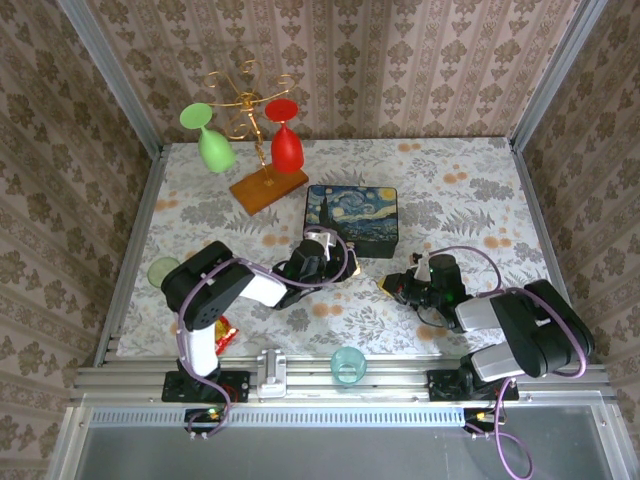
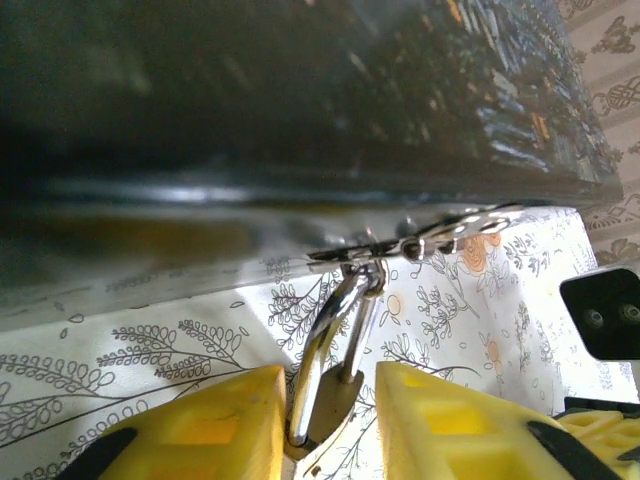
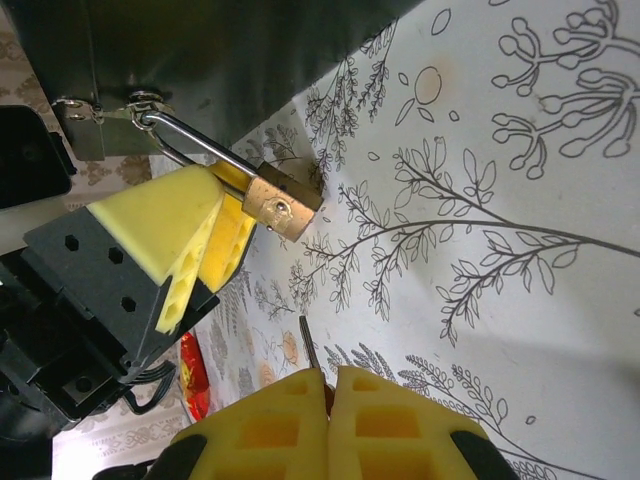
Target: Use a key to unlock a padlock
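Now the right hand (image 3: pixel 328 375) is pinching the key (image 3: pixel 308 350) and aiming it at the padlock (image 3: pixel 283 208), which is sitting between the left hand's (image 2: pixel 328 372) narrowly parted fingers, grip uncertain; next it needs its tip aligning with the keyhole

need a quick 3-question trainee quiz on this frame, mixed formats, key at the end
1. True or false: the padlock hangs by its shackle from the clasp of the box.
2. What does the right hand hold? A) the key B) a coin C) nothing
3. Fill in: the padlock sits between the left hand's two yellow ____.

Key:
1. True.
2. A. The key's tip pokes out from between the shut fingertips.
3. fingers. They stand apart, one on each side of the padlock.
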Controlling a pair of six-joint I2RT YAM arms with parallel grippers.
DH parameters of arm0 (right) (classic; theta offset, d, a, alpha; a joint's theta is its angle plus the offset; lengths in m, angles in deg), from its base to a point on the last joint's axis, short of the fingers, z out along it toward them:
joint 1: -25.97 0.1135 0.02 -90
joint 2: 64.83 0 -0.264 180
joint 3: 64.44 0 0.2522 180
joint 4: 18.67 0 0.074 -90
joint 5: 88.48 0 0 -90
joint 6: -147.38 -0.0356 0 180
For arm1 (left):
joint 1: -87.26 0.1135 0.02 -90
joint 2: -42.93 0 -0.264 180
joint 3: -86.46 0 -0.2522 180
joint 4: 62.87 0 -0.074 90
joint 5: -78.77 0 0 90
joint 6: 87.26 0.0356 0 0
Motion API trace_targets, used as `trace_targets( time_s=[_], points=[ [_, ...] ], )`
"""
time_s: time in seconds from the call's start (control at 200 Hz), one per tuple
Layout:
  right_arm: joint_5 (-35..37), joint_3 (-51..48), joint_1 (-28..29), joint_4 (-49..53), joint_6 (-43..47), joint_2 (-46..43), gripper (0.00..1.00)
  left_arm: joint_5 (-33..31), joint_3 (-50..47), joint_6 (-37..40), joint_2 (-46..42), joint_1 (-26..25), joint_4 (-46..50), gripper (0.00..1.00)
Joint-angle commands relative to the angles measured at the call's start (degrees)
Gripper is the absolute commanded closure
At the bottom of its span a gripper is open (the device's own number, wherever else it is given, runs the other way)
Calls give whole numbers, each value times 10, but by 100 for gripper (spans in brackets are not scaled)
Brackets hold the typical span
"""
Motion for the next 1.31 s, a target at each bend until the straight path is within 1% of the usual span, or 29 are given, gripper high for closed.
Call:
trace_targets(
  time_s=[0.0, 0.03, 0.06, 0.175, 0.295, 0.43, 0.53, 0.57, 0.665, 0.725, 0.77, 0.85, 1.055, 1.11, 1.205, 1.3],
  points=[
    [13, 7, -1, 43, 27, -13, 100, 1, -3, 18, 16, -3, -26, 66],
    [13, 7, -2, 48, 29, -12, 100, 1, -2, 21, 17, -4, -24, 65],
    [13, 8, -2, 53, 31, -31, 100, -1, -1, 26, 17, -6, -24, 63],
    [14, 11, -2, 65, 37, -37, 100, 1, 12, 50, 21, -16, -3, 57],
    [15, 13, -2, 72, 38, -43, 100, -24, 30, 78, 11, -22, 81, 55],
    [19, 16, -2, 87, 44, -51, 100, -35, 51, 113, 8, -30, 142, 54],
    [20, 19, -2, 96, 47, -54, 100, -56, 81, 144, 7, -41, 215, 53],
    [22, 20, -2, 99, 48, -55, 100, -59, 84, 148, 9, -43, 222, 53],
    [26, 20, -2, 103, 48, -56, 100, -59, 76, 130, 12, -38, 205, 58],
    [26, 20, -1, 103, 48, -55, 100, -63, 71, 123, 9, -37, 197, 63],
    [27, 19, -2, 105, 49, -55, 100, -68, 71, 126, 7, -37, 202, 64],
    [28, 19, -2, 106, 49, -54, 100, -67, 66, 123, 4, -38, 194, 71],
    [30, 22, -2, 96, 44, -45, 100, -56, 60, 108, 10, -37, 165, 75],
    [28, 24, -1, 93, 41, -41, 100, -50, 58, 99, 9, -36, 155, 79],
    [25, 28, 0, 79, 29, -32, 100, -40, 54, 77, 3, -33, 139, 84],
    [23, 30, 3, 57, 4, -21, 100, -29, 45, 45, -5, -31, 114, 85]
  ],
)
